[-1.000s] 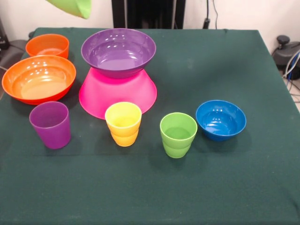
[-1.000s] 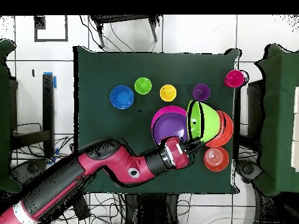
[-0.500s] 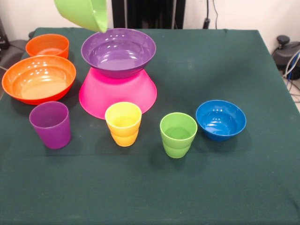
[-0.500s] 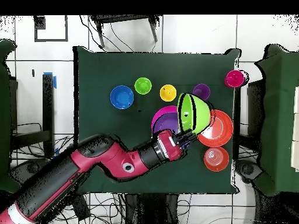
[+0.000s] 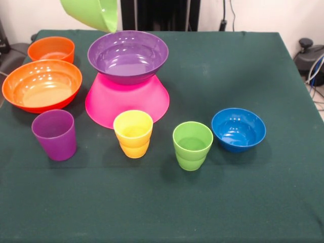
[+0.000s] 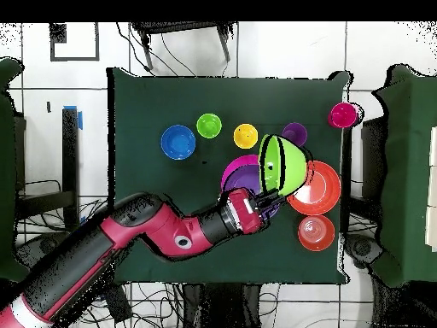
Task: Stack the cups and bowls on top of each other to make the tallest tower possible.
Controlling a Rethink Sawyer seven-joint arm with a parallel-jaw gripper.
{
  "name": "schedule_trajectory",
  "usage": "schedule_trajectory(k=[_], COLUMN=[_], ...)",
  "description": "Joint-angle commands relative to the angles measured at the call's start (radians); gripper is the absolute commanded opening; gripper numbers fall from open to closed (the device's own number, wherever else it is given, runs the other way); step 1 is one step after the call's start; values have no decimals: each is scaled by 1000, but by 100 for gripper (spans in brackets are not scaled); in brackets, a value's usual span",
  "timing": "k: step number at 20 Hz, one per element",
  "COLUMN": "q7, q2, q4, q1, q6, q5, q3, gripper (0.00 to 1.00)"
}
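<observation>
Pincer (image 6: 266, 202) clamped on the lime green bowl (image 6: 282, 166), held tilted on its side in the air above the tower (image 5: 127, 96); in the front view only the bowl's lower part shows at the top edge, just left of the purple bowl (image 5: 127, 55). Purple bowl sits upright on the inverted pink bowl (image 5: 126, 101). Large orange bowl (image 5: 42, 85) sits left of the pink one, small orange bowl (image 5: 51, 48) behind it. In a row across the front of the green desk (image 5: 253, 192): purple cup (image 5: 54, 134), yellow cup (image 5: 133, 133), green cup (image 5: 192, 145), small blue bowl (image 5: 238, 129), all upright and apart. Pink cup (image 6: 342, 114) stands at a desk corner in the overhead view, well apart from the rest.
</observation>
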Motion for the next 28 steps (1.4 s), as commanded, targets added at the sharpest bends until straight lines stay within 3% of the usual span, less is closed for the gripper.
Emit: schedule_trajectory(k=[1, 5, 12, 16, 28], q7=[-63, -53, -63, -84, -84], q2=[77, 98, 101, 95, 141], q4=[-110, -97, -104, -113, -221], q1=[10, 13, 21, 17, 3], q6=[66, 79, 163, 149, 285], q5=[2, -12, 52, 42, 80], q3=[115, 107, 135, 151, 162], gripper=[0, 0, 0, 0, 0])
